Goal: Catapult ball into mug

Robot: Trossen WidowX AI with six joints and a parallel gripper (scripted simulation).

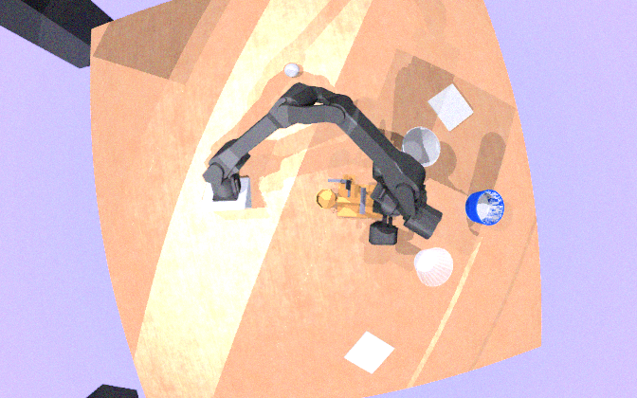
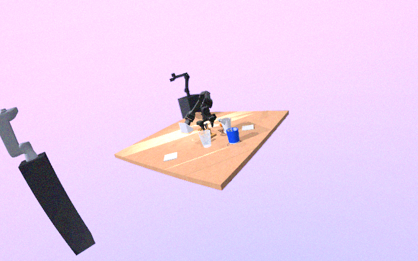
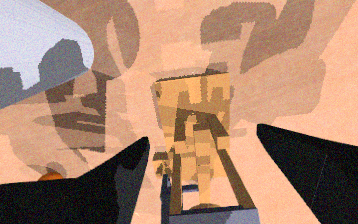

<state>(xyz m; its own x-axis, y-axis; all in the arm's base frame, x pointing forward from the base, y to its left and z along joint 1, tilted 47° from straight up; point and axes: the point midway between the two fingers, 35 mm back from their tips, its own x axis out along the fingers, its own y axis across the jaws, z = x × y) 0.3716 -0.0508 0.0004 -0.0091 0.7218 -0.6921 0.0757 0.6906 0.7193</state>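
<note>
The yellow wooden catapult (image 1: 353, 208) (image 3: 192, 97) stands mid-table, its round cup (image 1: 326, 199) at the left end in the top view; I cannot tell whether anything lies in it. My gripper (image 2: 207, 124) (image 3: 201, 135) is open and empty over the catapult's other end, one finger on each side of the frame in the wrist view. An orange ball (image 2: 221, 125) (image 3: 51, 176) lies beside the catapult, partly behind the left finger in the wrist view; the arm hides it in the top view. The blue mug (image 1: 471, 208) (image 2: 233, 136) stands upright to the right of the catapult.
One pale cup (image 1: 421, 147) (image 2: 226, 125) (image 3: 35, 55) and another pale cup (image 1: 433, 266) (image 2: 205, 138) stand on either side, between catapult and mug. White squares (image 1: 450, 107) (image 1: 369, 352) lie farther out. A small pale round object (image 1: 292, 69) lies beyond the arm's elbow.
</note>
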